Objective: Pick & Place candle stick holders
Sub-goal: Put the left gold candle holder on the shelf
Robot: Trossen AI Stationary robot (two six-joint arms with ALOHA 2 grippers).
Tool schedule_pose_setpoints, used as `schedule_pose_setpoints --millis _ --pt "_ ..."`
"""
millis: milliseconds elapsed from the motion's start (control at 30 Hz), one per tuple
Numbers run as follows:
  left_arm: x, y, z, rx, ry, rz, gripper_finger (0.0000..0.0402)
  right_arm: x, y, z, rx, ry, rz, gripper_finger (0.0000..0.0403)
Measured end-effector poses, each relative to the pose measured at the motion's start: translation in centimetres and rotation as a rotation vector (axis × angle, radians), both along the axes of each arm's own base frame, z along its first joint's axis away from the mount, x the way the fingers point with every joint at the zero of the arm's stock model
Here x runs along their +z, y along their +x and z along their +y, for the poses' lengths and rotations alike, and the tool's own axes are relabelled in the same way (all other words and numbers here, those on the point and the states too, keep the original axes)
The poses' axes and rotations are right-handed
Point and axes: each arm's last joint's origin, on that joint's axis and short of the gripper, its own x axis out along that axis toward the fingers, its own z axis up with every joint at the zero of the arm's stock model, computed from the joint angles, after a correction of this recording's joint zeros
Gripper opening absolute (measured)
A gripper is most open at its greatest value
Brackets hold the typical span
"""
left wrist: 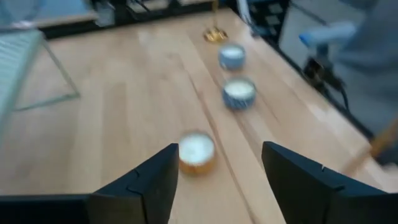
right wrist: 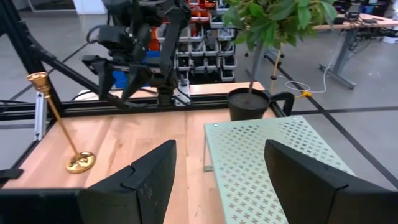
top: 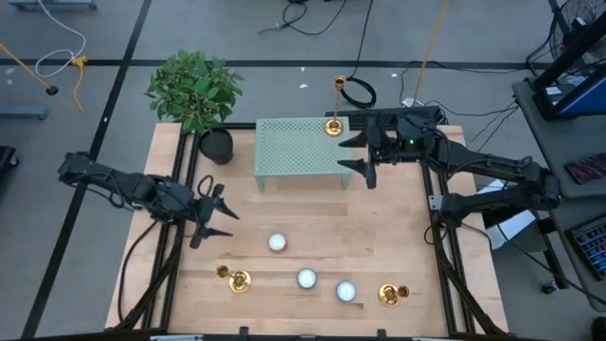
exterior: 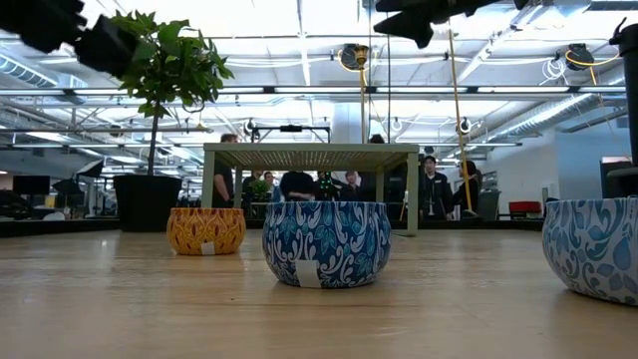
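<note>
On the green shelf's (top: 298,149) far right corner, 1 tall holder (top: 334,123) is standing upright.
Right gripper (top: 358,154) is hovering just right of the shelf, fingers spread and holding nothing; left gripper (top: 214,213) is hanging open, empty, over the table's (top: 398,246) left middle. 2 more holders are resting near the front edge, left (top: 234,278) and right (top: 392,295), flanking 3 candles (top: 306,278).

Shiny brass candle stick holders (top: 334,123); matt wooden table (top: 284,223).
</note>
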Motion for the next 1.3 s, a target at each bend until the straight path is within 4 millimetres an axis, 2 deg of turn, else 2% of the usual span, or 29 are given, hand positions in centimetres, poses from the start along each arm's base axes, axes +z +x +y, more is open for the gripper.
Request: schedule_pose_setpoints --millis 100,333,700,867,1200,1300 --pt "-0.6 -0.4 -0.2 -0.024 0.015 0.065 0.0241 0.0 0.1 0.2 0.01 0.0 0.0 0.024" --pt "-1.5 -0.9 -1.5 -0.172 -0.082 0.172 0.0241 0.0 0.2 0.8 0.032 -0.001 0.0 0.024" --pt "-3.6 0.7 -5.0 -0.343 -0.113 0.074 0.0241 0.0 0.3 1.0 0.044 -0.011 0.001 0.024" --pt "-3.4 1.5 -6.5 -0.394 -0.143 0.002 0.0241 0.0 0.3 1.0 0.042 -0.004 0.001 0.024" --pt "-4.3 2.7 -7.6 -0.286 -0.087 -0.03 0.024 0.0 0.3 1.0 0.042 -0.004 0.001 0.024" --pt "-4.6 2.9 -7.9 -0.306 -0.09 -0.023 0.0221 0.0 0.3 1.0 0.042 -0.004 0.001 0.024"
